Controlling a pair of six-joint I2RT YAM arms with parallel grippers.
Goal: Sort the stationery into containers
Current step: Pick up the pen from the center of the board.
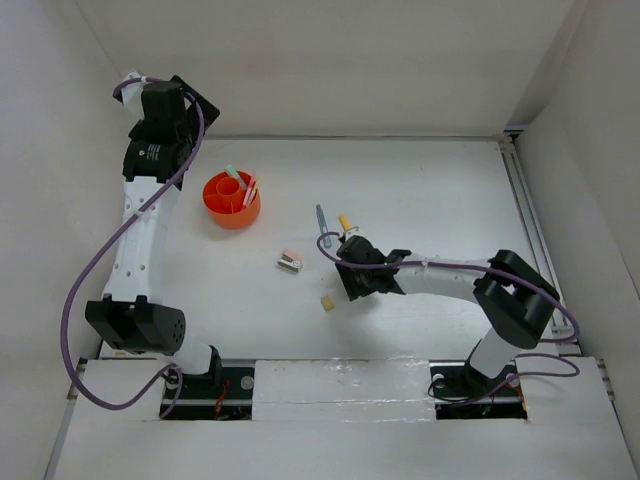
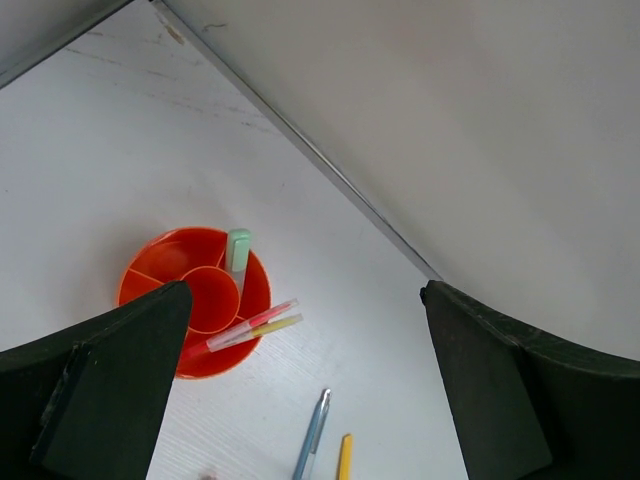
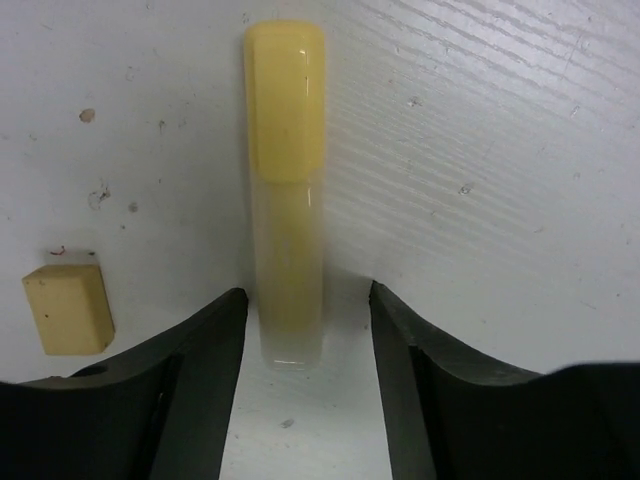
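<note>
Right wrist view, right hand (image 3: 307,300) straddling yellow marker (image 3: 287,180), tan eraser (image 3: 68,308) beside.

table (image 1: 450,200): we see a white surface, lightly scuffed and specked, with pale walls at its far side and both flanks.
orange cup (image 1: 231,200): we find it standing upright on the far left part, well apart from the loose pieces.
grey-blue pen (image 1: 322,226): we see it lying flat near the middle, running roughly near to far.
yellow marker (image 3: 287,190): we see it flat on the table between the right gripper's fingers.
pink-grey block (image 1: 290,261): we see it nearer us, left of the pen.
tan eraser (image 1: 326,303): we see it closest to the near edge, near the marker.
</note>
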